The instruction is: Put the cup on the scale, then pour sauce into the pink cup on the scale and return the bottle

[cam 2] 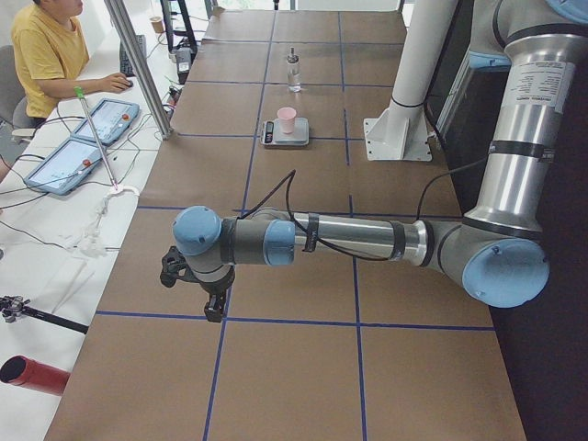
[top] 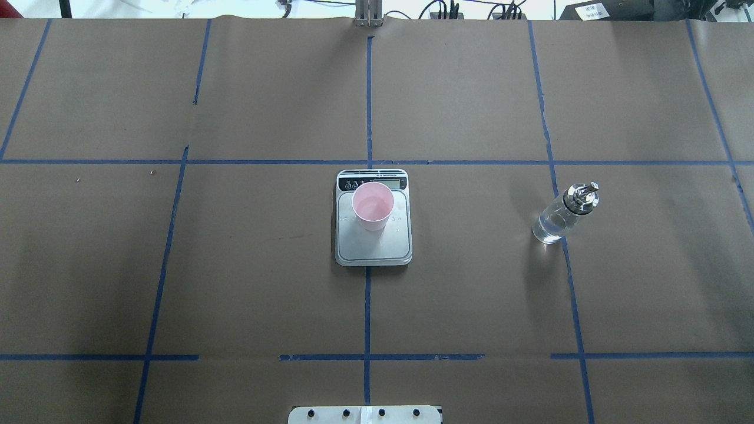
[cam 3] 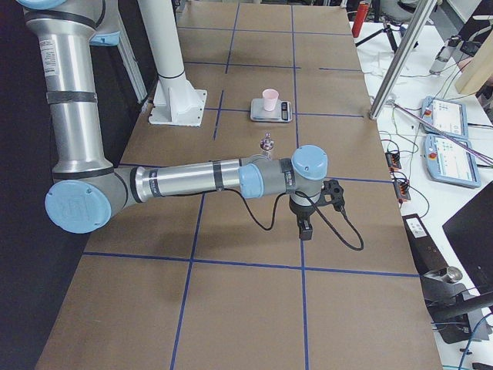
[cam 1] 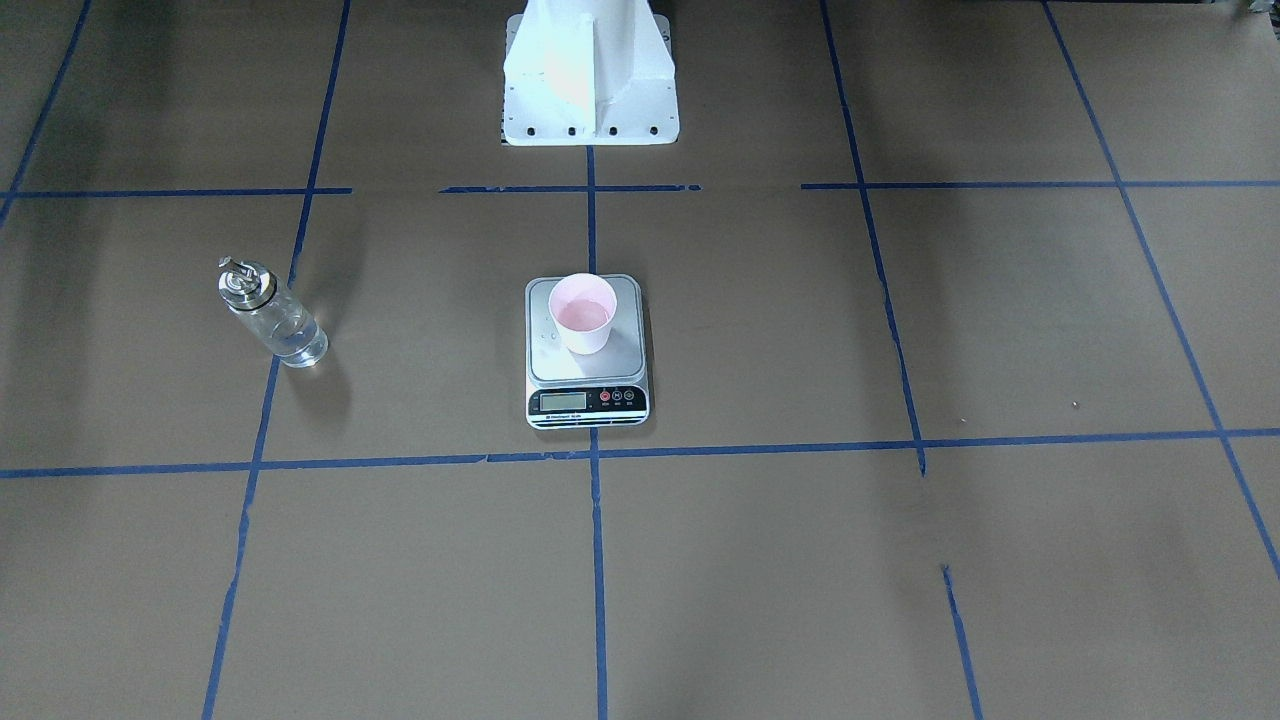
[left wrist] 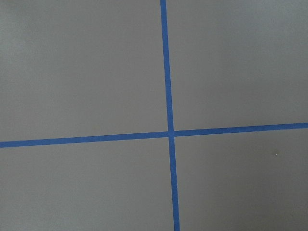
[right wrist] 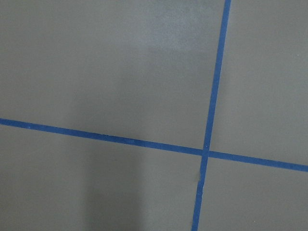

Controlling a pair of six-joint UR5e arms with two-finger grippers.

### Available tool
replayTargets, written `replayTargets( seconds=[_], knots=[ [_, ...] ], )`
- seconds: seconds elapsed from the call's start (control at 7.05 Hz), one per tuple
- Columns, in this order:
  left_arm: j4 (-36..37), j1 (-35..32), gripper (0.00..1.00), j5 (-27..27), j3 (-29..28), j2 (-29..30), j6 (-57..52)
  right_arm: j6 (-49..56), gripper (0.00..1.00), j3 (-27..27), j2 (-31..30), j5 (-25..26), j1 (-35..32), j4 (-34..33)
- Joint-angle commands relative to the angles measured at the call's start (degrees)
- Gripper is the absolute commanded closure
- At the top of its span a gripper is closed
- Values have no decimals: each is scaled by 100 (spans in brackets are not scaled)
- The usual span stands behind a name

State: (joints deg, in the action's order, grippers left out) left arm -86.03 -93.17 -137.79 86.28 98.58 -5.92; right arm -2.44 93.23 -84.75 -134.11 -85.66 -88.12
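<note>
Progress looks close to complete, judging by how things lie. The cup [top: 373, 206] stands upright on the scale [top: 383, 252], on the far half of the platform beside the display strip, so the placing step is done. Its inside shows a faint sheen that may be a shallow layer of liquid, though the overhead view is too small to confirm this. The bottle [top: 564, 215] stands upright on the desk [top: 265, 282], well apart to the right of the scale on a blue tape line, capped, with clear sauce [top: 549, 228] in its lower part; nothing grips it. That suggests the pour and the return are finished too.

Both arms reach out high over the two ends of the desk, far from the task's things. The left tool [cam 2: 213, 308] and the right tool [cam 3: 306, 225] show only in the side views, so whether either is released or clenched cannot be told. Each wrist camera sees only bare desk and tape.
</note>
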Motion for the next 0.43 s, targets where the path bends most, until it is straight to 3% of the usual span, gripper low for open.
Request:
replayTargets(
  seconds=[0.0,0.14,0.28],
  knots=[
    [-89,-8,0,-3,412,-441,-50,15,0,-130,47,-44,-12,-91],
    [-342,0,0,-3,895,-1045,-41,6,0,-200,64,-27,32,-91],
    [-510,-8,0,-11,969,-1112,-24,6,0,-218,64,-36,32,-91]
  ],
)
